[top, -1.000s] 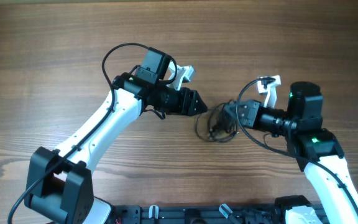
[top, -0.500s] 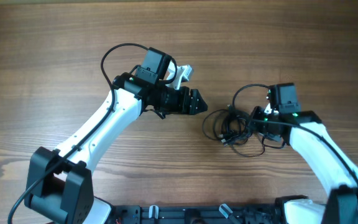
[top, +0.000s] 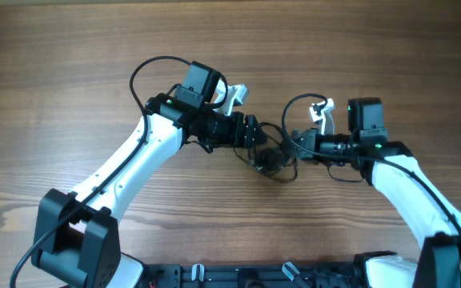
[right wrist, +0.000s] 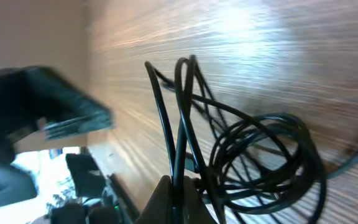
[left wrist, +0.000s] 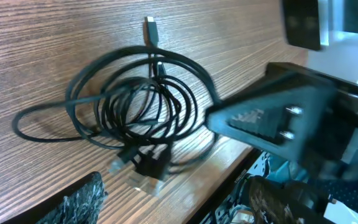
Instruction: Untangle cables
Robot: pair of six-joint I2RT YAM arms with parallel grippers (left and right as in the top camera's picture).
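We judge the step to be getting a second hold on the cables [left wrist: 138,115] so the bundle can be drawn apart. The right pincer [right wrist: 174,186] is clamped on a few strands, which rise straight out of its tips. The rest of the coil hangs and rests just ahead of it, against the table [top: 70,64]. The left pincer [top: 252,132] stands wide with nothing in it, and the coil lies just ahead of its fingers [left wrist: 82,199], between the two pincers.

To do this well, we would close the left pincer on a different loop from the one the right holds. Better still would be a free end, such as the plug [left wrist: 150,26] on the far side of the coil from the left pincer. Taking the same strands would only tighten the knot. We would grip one or two strands rather than the whole heap, then draw slowly and watch which loops slide and which bind. We cannot tell from these views which strand runs to which plug.

Room is tightest between the pincers. The right one's nose looms close over the coil in the left wrist view, so a forward reach risks a knock. Behind each pincer, outward along the table, the wood is bare and wide, and that is where we would pull. The table's near edge and the arm bases lie beside that line, so we would keep the pull sideways.
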